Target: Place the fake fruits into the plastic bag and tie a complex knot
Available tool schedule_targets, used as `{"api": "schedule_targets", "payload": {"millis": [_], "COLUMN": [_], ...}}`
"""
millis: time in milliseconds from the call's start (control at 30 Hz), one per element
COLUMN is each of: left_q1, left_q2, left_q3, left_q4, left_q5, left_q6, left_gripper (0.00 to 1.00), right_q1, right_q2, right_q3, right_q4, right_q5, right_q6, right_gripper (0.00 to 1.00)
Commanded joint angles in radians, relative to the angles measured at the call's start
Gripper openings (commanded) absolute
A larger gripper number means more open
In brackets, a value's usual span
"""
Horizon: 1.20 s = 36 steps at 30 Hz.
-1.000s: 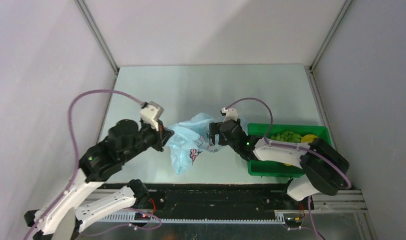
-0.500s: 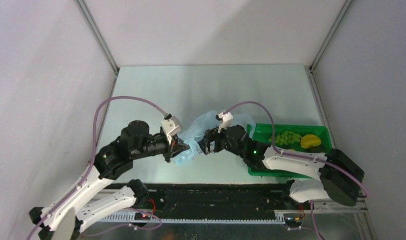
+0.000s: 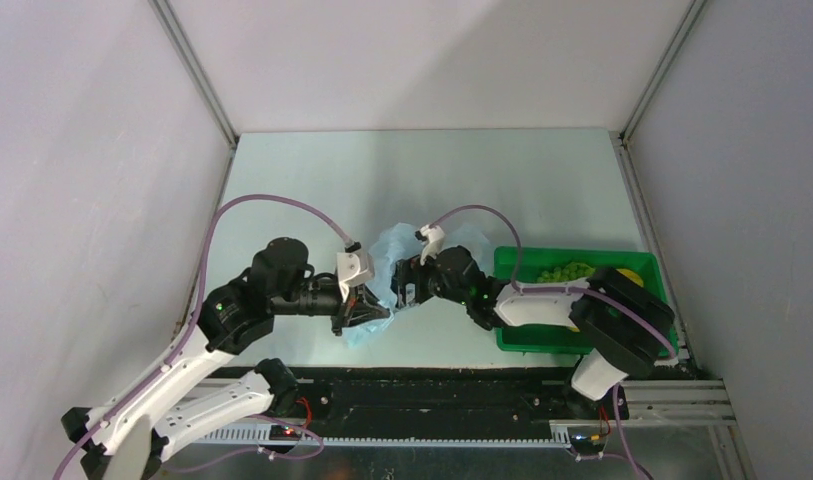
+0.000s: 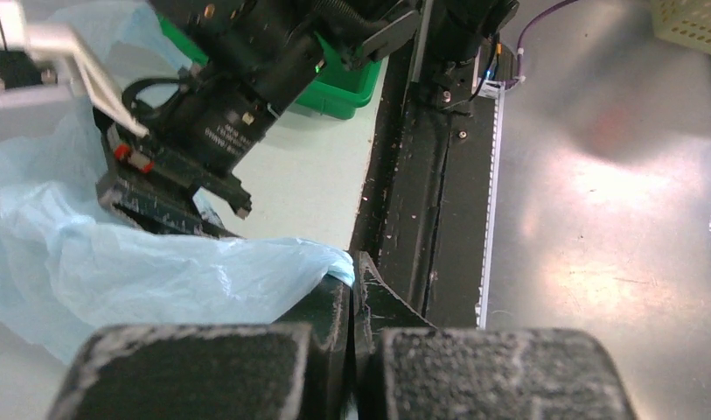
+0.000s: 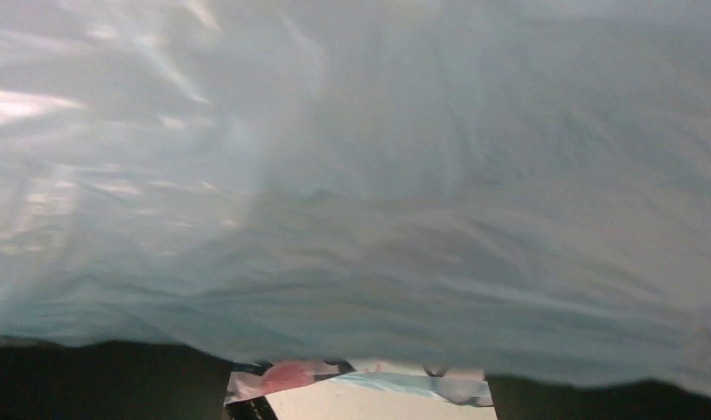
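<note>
Bag (image 3: 386, 246), one, pinched by left end effector (image 4: 352, 293), right end effector (image 3: 407, 291) state unclear, at least three fruits (image 3: 567, 271) in tray (image 3: 534, 338)

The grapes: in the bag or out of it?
Out. The grapes lie in the green tray, beside the yellow fruit, apart from the blue bag.

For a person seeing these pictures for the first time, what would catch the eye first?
The crumpled light-blue plastic bag near the centre stands out, with both pincers at it: the left pincer is shut on its edge, and the right pincer is at its other side. Next is the green tray on the right, with green grapes and a yellow fruit in it.
</note>
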Motion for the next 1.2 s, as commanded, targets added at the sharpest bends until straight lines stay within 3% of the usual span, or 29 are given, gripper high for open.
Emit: {"api": "schedule_targets", "payload": {"millis": [0, 200, 433, 567, 867, 1167], "left_q1": [0.004, 0.004, 0.007, 0.025, 0.041, 0.040], "left_q2": [-0.004, -0.012, -0.056, -0.089, -0.084, 0.007], "left_q3": [-0.003, 0.040, 0.178, 0.221, 0.106, -0.024], "left_q4": [0.032, 0.093, 0.126, 0.097, 0.086, 0.133], "left_q5": [0.022, -0.103, -0.356, -0.387, -0.389, -0.501], "left_q6": [0.037, 0.066, 0.125, 0.138, 0.111, 0.077], "left_gripper": [0.00, 0.00, 0.00, 0.00, 0.00, 0.00], "right_q1": [0.021, 0.065, 0.070, 0.044, 0.034, 0.083], "right_q2": [0.096, 0.172, 0.198, 0.193, 0.093, -0.165], "right_q3": [0.079, 0.123, 0.127, 0.115, 0.106, 0.106], "right_q4": [0.001, -0.144, -0.287, -0.351, -0.379, -0.416], "right_q5": [-0.048, 0.036, 0.212, 0.267, 0.266, 0.264], "right_q6": [-0.029, -0.057, 0.006, 0.058, 0.040, -0.011], "right_gripper": [0.93, 0.91, 0.89, 0.89, 0.90, 0.99]}}
